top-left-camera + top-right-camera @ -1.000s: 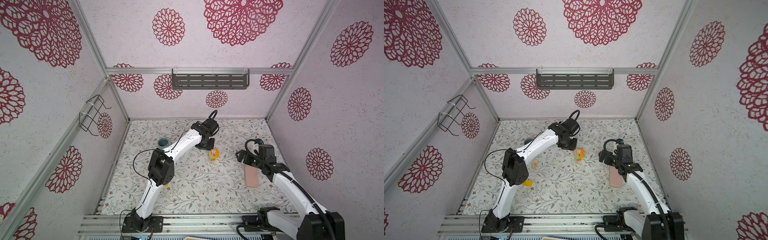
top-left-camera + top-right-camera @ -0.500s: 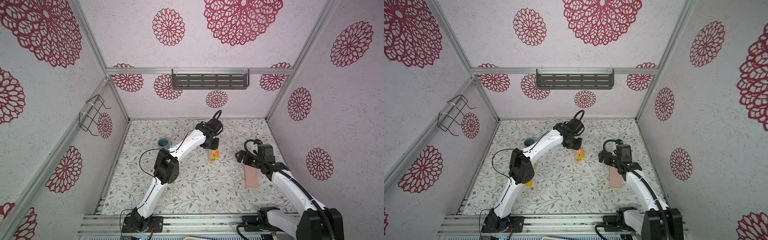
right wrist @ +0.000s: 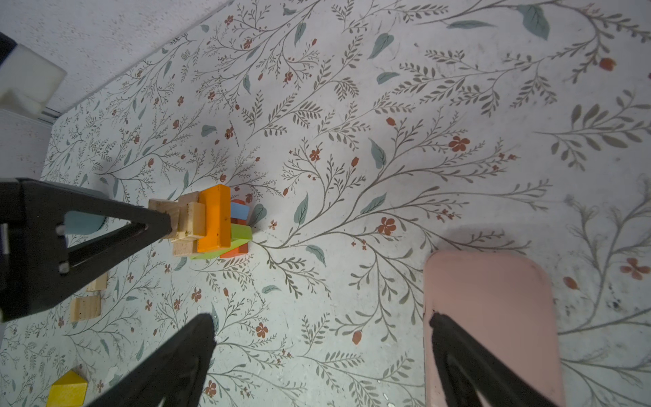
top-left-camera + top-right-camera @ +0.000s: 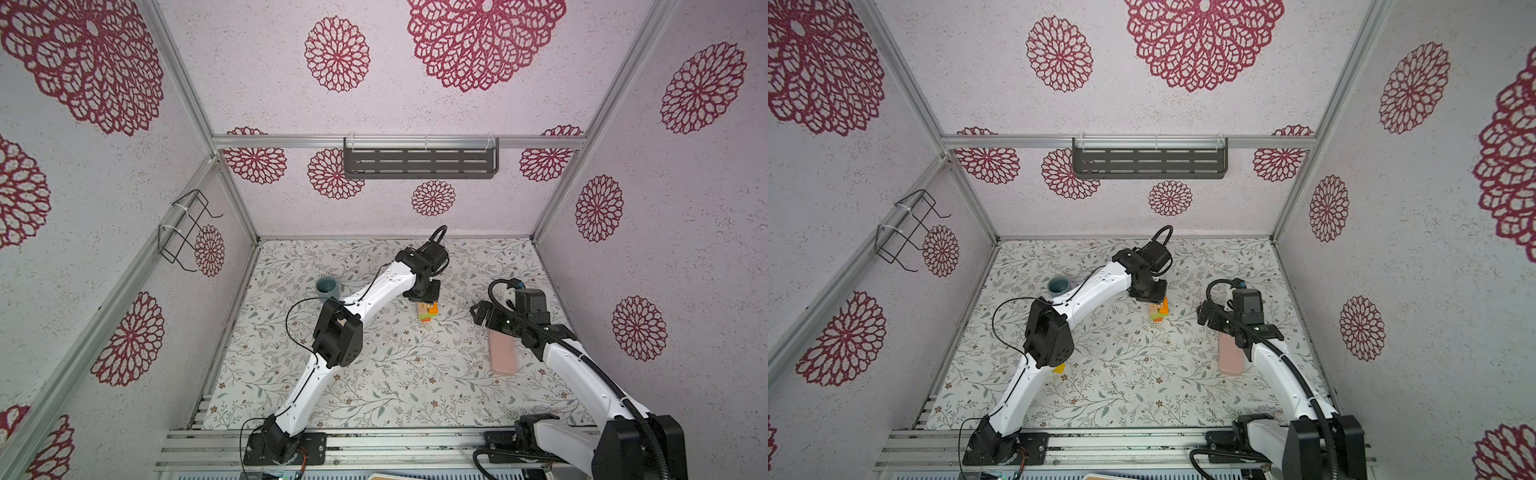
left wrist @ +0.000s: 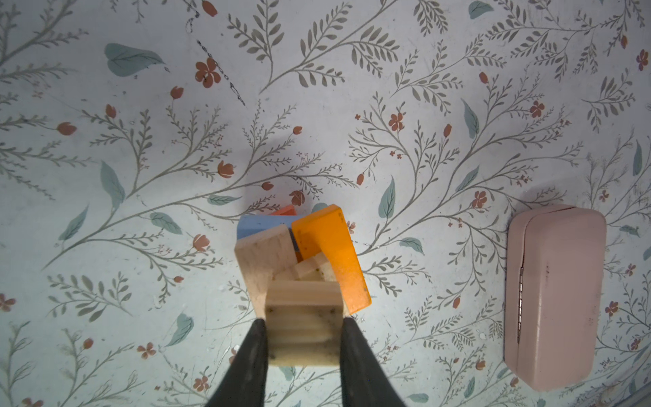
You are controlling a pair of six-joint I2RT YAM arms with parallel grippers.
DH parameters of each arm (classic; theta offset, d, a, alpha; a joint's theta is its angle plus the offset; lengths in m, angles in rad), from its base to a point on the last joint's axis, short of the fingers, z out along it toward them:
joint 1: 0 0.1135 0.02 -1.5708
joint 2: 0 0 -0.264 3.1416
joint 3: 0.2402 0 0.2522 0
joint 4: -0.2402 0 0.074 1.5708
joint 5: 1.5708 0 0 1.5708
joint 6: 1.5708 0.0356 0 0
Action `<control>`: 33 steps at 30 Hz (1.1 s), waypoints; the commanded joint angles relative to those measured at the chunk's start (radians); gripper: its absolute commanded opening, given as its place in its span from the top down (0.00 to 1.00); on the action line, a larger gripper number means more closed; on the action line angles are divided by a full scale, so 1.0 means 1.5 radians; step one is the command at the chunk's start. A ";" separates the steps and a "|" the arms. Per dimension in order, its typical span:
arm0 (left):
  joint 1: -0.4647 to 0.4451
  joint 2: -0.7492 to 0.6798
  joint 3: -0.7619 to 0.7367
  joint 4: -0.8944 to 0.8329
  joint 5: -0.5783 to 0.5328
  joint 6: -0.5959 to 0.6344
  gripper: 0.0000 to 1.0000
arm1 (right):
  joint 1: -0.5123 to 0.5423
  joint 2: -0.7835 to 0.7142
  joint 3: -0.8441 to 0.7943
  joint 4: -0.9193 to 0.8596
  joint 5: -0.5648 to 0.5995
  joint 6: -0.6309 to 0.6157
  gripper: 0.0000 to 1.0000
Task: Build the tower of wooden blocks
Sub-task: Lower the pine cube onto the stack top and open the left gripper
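The tower (image 4: 428, 312) (image 4: 1158, 311) stands mid-table, a small stack of wood blocks. In the right wrist view, the tower (image 3: 215, 222) shows red and green at the base, then light blue, orange and plain wood. My left gripper (image 5: 304, 321) is shut on a plain grooved wood block (image 5: 303, 338) right over the tower's top blocks (image 5: 327, 243). I cannot tell whether it touches them. In both top views the left gripper (image 4: 423, 296) (image 4: 1148, 296) covers the tower's far side. My right gripper (image 3: 320, 319) (image 4: 478, 311) is open and empty, to the right of the tower.
A flat pink slab (image 4: 502, 353) (image 3: 489, 317) lies under the right gripper's outer finger. A grey-blue mug (image 4: 327, 286) stands at the left. Loose plain blocks (image 3: 85, 307) and a yellow block (image 3: 67, 391) (image 4: 1059, 368) lie near the left arm.
My left arm has moved slightly right and down with its block, near the tower. The right arm has not moved.
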 commanded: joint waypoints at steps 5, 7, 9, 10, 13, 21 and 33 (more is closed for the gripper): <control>-0.010 0.015 0.018 0.004 0.004 -0.001 0.69 | -0.006 -0.001 0.001 0.014 -0.011 0.007 0.01; -0.010 0.018 0.022 0.003 0.007 -0.001 0.69 | -0.006 0.000 0.001 0.014 -0.012 0.007 0.01; -0.010 0.019 0.026 0.003 0.007 -0.002 0.69 | -0.006 0.002 0.001 0.015 -0.013 0.007 0.01; -0.010 0.019 0.027 0.004 0.007 -0.002 0.69 | -0.006 0.002 0.002 0.015 -0.013 0.007 0.01; -0.010 0.020 0.030 0.003 0.010 -0.003 0.69 | -0.007 0.005 0.002 0.016 -0.014 0.007 0.01; -0.011 0.019 0.028 0.003 0.009 -0.003 0.68 | -0.009 0.009 0.002 0.018 -0.017 0.007 0.01; -0.013 0.020 0.026 0.008 0.016 -0.004 0.56 | -0.009 0.008 0.000 0.019 -0.019 0.006 0.01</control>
